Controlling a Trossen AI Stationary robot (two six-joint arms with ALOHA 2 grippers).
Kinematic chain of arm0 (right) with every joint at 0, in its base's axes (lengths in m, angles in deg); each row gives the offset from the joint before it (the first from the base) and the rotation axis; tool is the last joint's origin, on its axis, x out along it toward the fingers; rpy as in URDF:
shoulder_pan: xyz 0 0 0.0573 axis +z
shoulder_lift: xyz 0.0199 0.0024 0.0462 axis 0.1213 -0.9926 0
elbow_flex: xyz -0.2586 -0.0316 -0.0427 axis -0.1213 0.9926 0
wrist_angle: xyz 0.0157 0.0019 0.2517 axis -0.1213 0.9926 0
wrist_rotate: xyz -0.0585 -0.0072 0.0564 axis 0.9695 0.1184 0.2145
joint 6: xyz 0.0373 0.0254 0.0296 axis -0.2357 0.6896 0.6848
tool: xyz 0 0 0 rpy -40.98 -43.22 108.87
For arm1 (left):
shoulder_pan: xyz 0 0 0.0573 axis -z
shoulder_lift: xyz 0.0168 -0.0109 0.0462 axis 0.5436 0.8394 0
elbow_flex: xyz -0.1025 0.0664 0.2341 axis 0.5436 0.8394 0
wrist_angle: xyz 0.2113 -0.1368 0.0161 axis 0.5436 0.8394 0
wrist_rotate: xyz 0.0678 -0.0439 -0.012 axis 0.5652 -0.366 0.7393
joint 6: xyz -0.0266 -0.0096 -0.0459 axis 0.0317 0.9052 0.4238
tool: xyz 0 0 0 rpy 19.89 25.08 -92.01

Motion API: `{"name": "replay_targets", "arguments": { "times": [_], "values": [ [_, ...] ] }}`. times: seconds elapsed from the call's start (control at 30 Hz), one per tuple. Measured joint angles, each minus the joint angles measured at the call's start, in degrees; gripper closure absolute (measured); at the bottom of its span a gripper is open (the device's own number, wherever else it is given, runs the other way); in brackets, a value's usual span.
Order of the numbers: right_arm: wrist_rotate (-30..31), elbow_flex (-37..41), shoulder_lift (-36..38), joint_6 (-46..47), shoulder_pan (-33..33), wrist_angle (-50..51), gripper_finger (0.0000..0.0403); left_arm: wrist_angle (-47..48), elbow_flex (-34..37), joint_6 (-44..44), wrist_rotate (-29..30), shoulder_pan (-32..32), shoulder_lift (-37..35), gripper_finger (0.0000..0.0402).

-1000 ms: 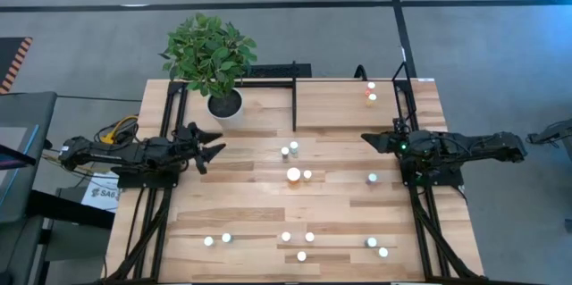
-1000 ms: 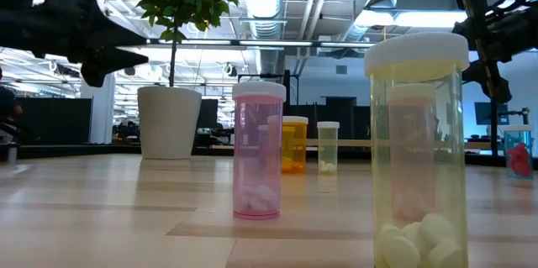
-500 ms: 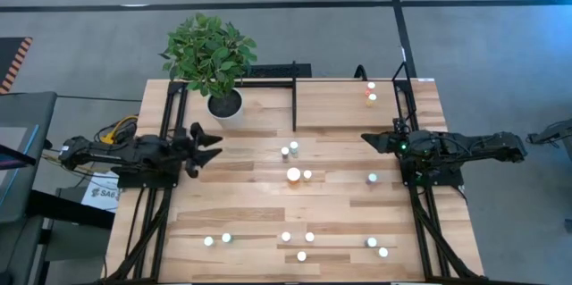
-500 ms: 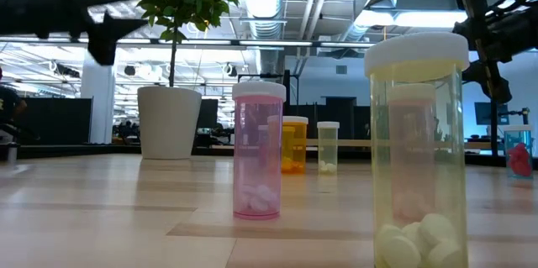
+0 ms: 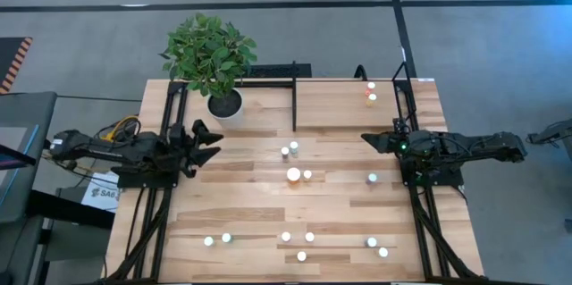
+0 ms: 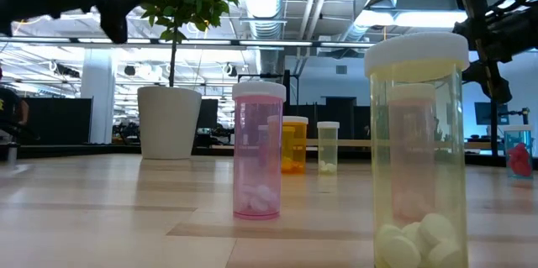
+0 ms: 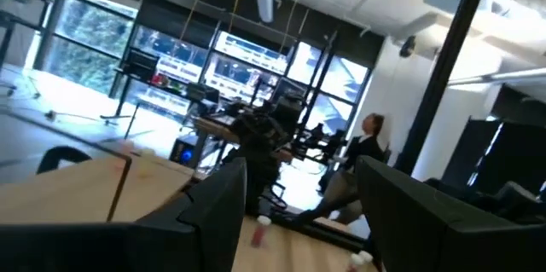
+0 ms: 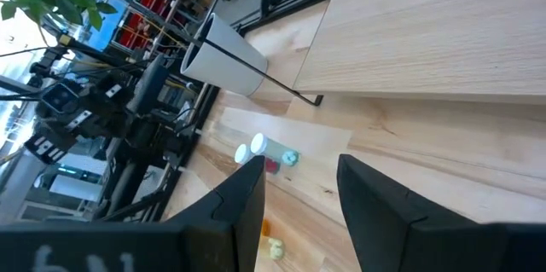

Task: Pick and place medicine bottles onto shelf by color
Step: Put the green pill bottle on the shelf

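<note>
The table (image 5: 268,205) is a light plank top with a black-framed shelf (image 5: 353,106) at its far edge, right of a potted plant (image 5: 211,57). Two bottles (image 5: 371,93) stand on the shelf near its right bar. The other bottles are on the table: one large orange (image 5: 293,175) near the middle with smaller ones just beside it, one alone (image 5: 372,178) toward the right, and a loose row (image 5: 301,240) along the near edge. In the low view a pink bottle (image 6: 258,150) and a yellowish bottle (image 6: 418,150) stand closest, upright, with pills inside.

The left pincer (image 5: 204,142) hangs over the table's left edge, fingers apart and holding nothing. The right pincer (image 5: 371,141) hangs over the right side, just in front of the shelf, fingers (image 8: 243,199) apart with nothing between them.
</note>
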Motion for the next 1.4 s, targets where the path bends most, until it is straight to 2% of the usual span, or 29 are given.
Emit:
{"name": "replay_targets", "arguments": {
  "times": [0.37, 0.73, 1.0, 1.27, 1.33, 1.4],
  "values": [
    [0.00, 0.00, 0.00, -0.01, 0.00, 0.00, 0.0233, 0.06, -13.11, -2.86, 2.66, -0.71, 23.56, 0.0194],
    [0.00, -0.02, 0.00, 0.01, 0.00, 0.00, 0.0233, 3.63, -31.99, 2.03, 5.56, -4.66, 49.90, 0.0193],
    [0.00, -0.02, -0.02, 0.01, 0.00, 0.00, 0.0233, 26.84, -49.17, 3.85, 8.15, -5.17, 63.52, 0.0193],
    [0.00, -0.02, -0.02, 0.01, -0.02, 0.00, 0.0233, 39.86, -62.71, 14.13, 14.11, -6.10, 72.63, 0.0193],
    [0.00, -0.02, -0.02, 0.01, -0.02, 0.00, 0.0233, 47.18, -66.38, 17.74, 16.04, -5.77, 74.16, 0.0193],
    [0.00, -0.02, -0.02, 0.01, -0.02, 0.00, 0.0233, 55.39, -70.14, 25.25, 16.16, -5.49, 75.58, 0.0193]
  ]
}}
